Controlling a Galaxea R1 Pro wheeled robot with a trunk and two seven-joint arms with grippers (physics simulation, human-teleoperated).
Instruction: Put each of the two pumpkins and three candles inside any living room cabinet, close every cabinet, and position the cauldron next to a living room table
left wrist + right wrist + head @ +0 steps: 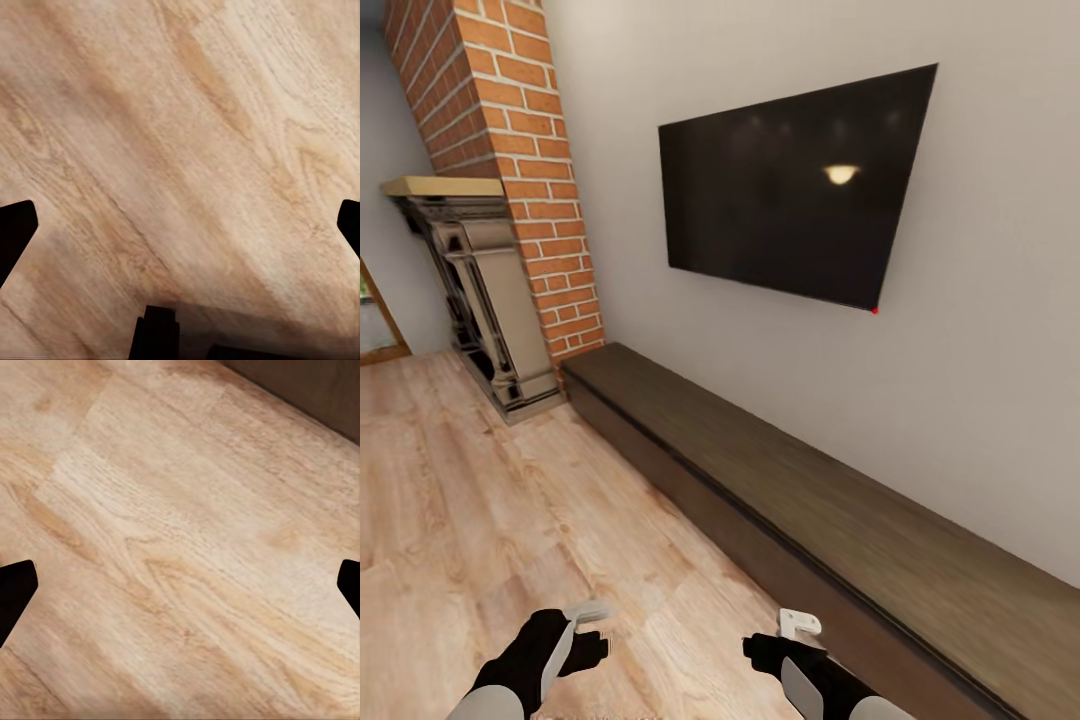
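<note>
A long, low dark-brown cabinet (810, 500) runs along the wall under a television. Its flat top is bare, and no door stands open on the front that I can see. My left gripper (585, 632) hangs low over the wood floor, open, with its fingertips (15, 232) wide apart and nothing between them. My right gripper (788, 632) is also open and empty, hovering over floorboards just in front of the cabinet (315, 386). The pumpkins, candles, cauldron and table are out of view.
A black television (795, 185) hangs on the pale wall above the cabinet. A red brick chimney (510, 150) with a fireplace (480, 290) stands at the cabinet's far left end. Light wood floor (490, 520) spreads to the left.
</note>
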